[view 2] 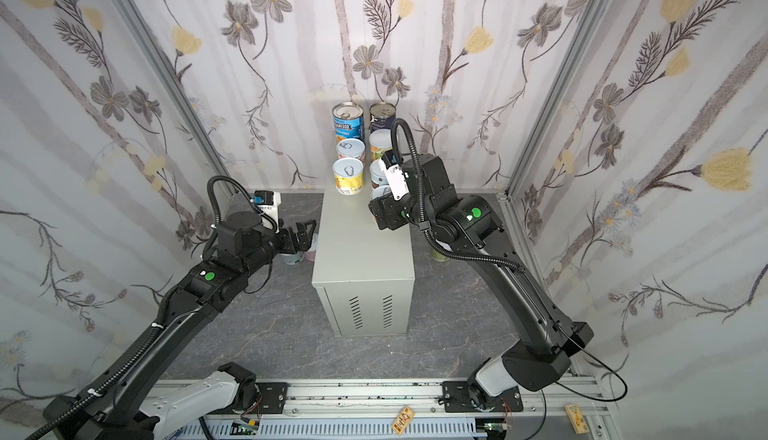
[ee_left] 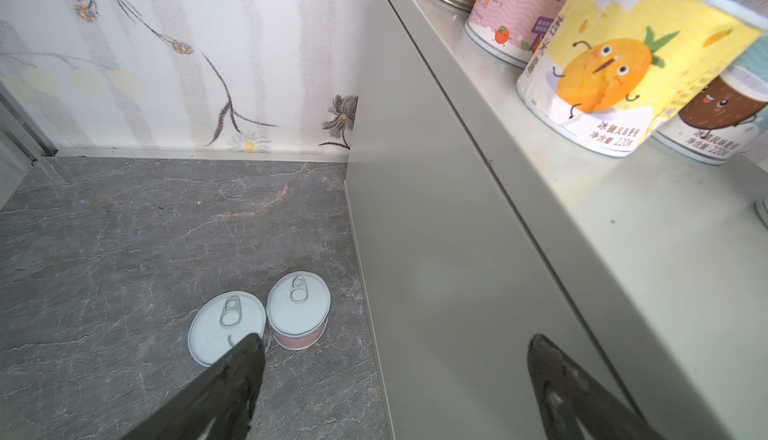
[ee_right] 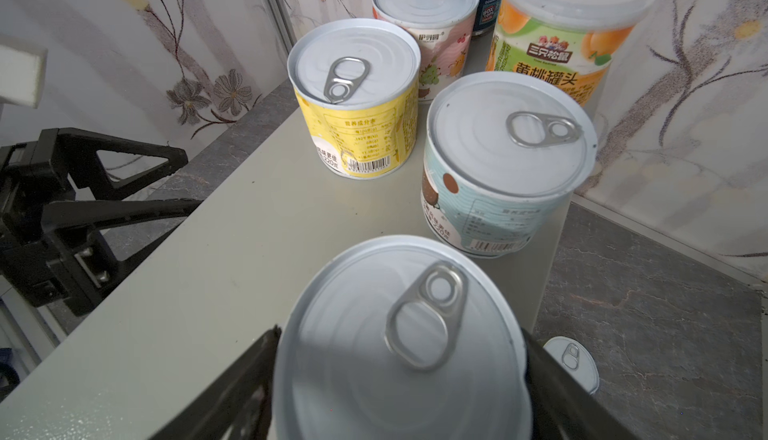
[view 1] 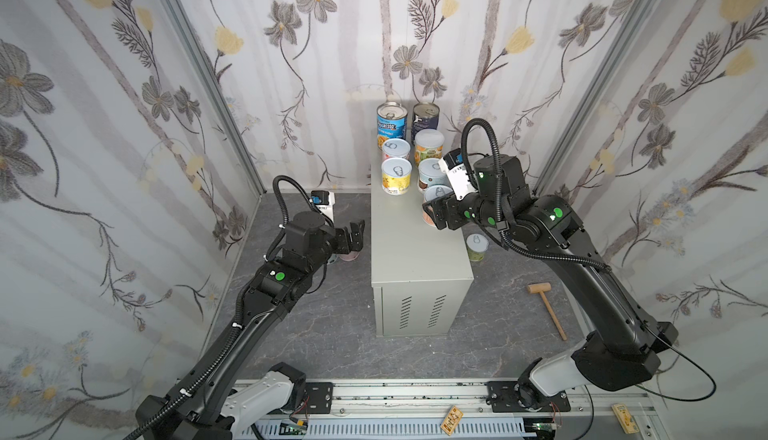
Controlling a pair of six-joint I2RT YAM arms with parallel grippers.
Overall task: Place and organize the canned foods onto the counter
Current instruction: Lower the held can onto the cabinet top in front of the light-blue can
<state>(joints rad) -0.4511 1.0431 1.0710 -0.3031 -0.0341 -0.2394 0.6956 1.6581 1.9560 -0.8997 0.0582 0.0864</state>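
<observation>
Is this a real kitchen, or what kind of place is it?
Probably a robot practice booth, not a kitchen: flowered wall panels, two arms bolted to a rail, cans lined on a metal cabinet.

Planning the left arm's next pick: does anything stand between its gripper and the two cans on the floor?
Nothing visible. The open left gripper hangs above the pink-labelled can and the neighbouring can; the counter stands close beside, not between.
</observation>
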